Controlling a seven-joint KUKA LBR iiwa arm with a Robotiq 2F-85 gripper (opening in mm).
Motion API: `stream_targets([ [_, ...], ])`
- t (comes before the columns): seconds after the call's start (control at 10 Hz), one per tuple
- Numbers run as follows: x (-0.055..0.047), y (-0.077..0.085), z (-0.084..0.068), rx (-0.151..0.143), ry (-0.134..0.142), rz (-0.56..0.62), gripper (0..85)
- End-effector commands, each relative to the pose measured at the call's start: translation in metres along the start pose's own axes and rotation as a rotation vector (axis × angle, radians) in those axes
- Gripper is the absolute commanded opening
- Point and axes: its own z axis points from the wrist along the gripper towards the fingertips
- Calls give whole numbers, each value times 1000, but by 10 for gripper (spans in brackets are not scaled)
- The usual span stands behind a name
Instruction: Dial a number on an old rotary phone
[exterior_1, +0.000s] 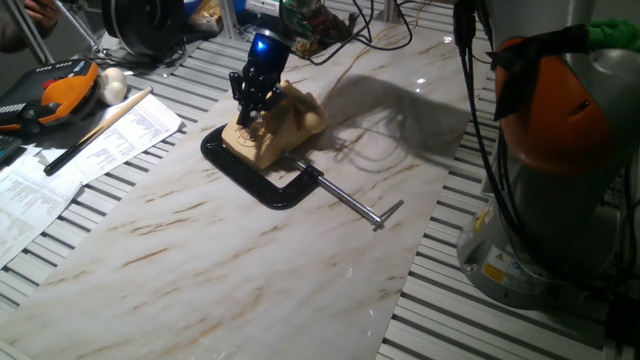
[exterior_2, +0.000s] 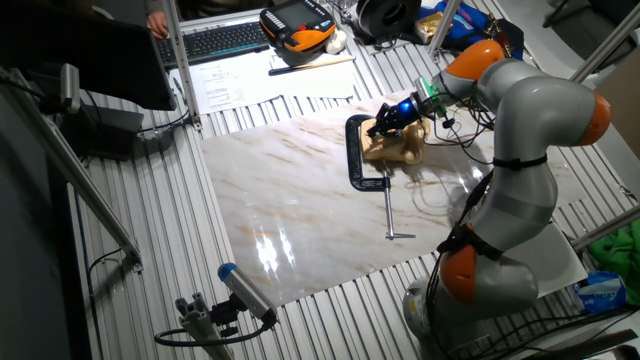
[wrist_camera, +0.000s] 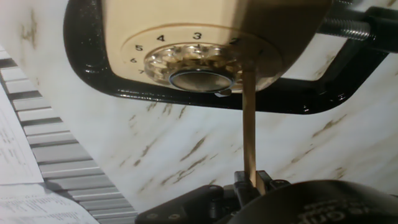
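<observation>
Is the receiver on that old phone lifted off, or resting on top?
Resting on top. The handset lies across the rotary phone in both fixed views; the fingers hold only a thin stick at the dial.

Two high fixed views from different angles, hand view close — all share the rotary phone (wrist_camera: 205, 46)

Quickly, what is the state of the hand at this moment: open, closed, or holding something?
Hand: closed on a thin wooden stick whose tip reaches the round dial of the cream-beige plastic rotary phone.

Arm bent low over table, claw (exterior_1: 250, 103) pointing down — fingers pinched on thin stick (wrist_camera: 249, 124)
</observation>
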Motion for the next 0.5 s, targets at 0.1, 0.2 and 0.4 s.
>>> stream_targets([
  [0.1, 1, 1, -2, 8, -17, -10, 0],
  [0.2, 3, 3, -5, 24, -48, -22, 0],
  [0.4, 5, 3, -7, 23, -102, -56, 0],
])
